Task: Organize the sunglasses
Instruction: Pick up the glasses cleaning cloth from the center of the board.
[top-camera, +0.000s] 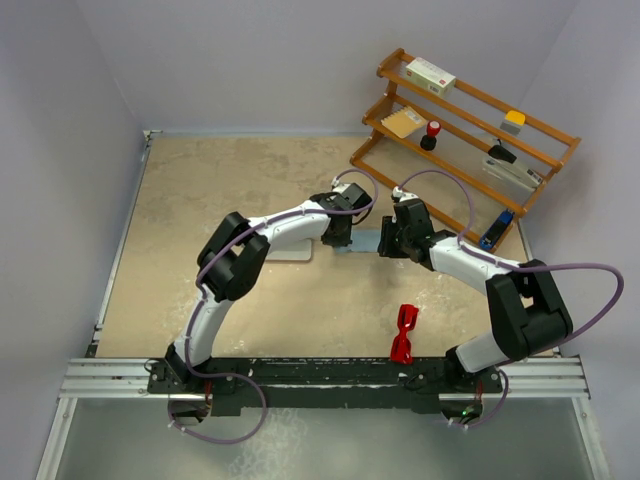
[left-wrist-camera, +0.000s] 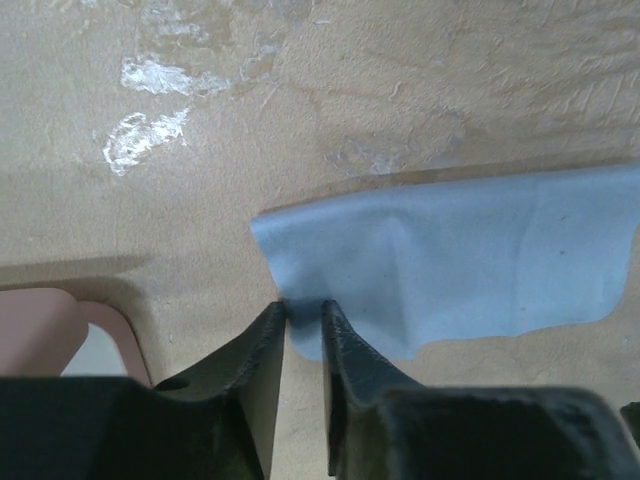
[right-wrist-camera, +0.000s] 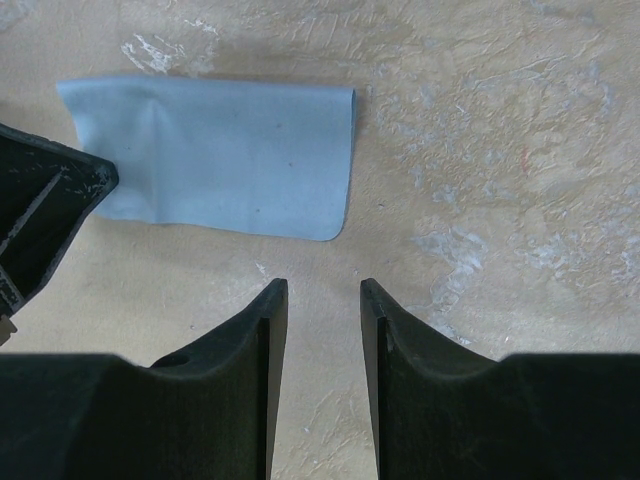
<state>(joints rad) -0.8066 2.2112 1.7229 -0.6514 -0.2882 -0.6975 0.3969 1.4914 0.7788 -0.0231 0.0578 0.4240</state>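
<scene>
Left wrist view shows the left end effector (left-wrist-camera: 303, 308) with its fingers drawn nearly together and low against the bench (left-wrist-camera: 300, 100). The near corner of the light blue cloth (left-wrist-camera: 470, 260) is pinched between the tips. The rounded end of the pink case (left-wrist-camera: 40, 330), white lining showing, lies just beside it. In the right wrist view the right end effector (right-wrist-camera: 323, 287) hangs over bare bench with its fingers apart. It holds nothing and sits close to the cloth's opposite edge. The sunglasses (top-camera: 404, 333), bright red, lie near the front of the bench by the right arm's base, well apart from both end effectors, the cloth and the case.

The grip takes only a small corner, so the thin cloth could slip free or bunch up if it is dragged across the rough surface. The two end effectors work close together and could collide. The left arm reaches over the case and might nudge it. A careless sweep of the right arm could knock the glossy frame toward the edge.

The bench covering is tan and crinkled, with whitish scuffed patches. Pale lavender walls (top-camera: 60, 100) enclose it. A wooden rack (top-camera: 470, 130) holding small items stands in the far right corner, and a metal rail (top-camera: 100, 378) runs along the front.
</scene>
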